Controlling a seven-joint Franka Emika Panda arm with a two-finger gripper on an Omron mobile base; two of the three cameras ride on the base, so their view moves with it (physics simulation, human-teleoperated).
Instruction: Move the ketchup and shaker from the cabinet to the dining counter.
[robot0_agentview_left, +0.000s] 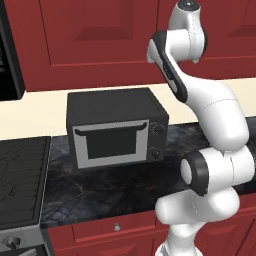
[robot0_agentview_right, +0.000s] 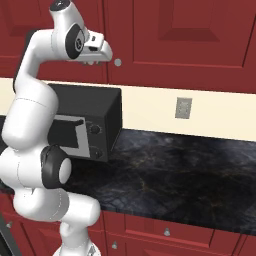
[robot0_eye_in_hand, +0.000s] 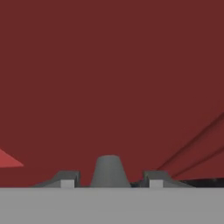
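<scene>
We see the tool raised close against the dark-red wooden wall cabinet. In the hand view its two grey finger tips stand apart with a grey tapered knob rising between them; whether they press on that knob we cannot tell, and they hold nothing else. The right base view places the tool just beside a round silver knob at the seam of the cabinet's raised-panel doors, which are shut, so we cannot see what the cabinet holds. Below, the left base view shows a grey boxy toaster oven, door closed, standing on the black marbled bench; the right base view adds a grey wall outlet.
</scene>
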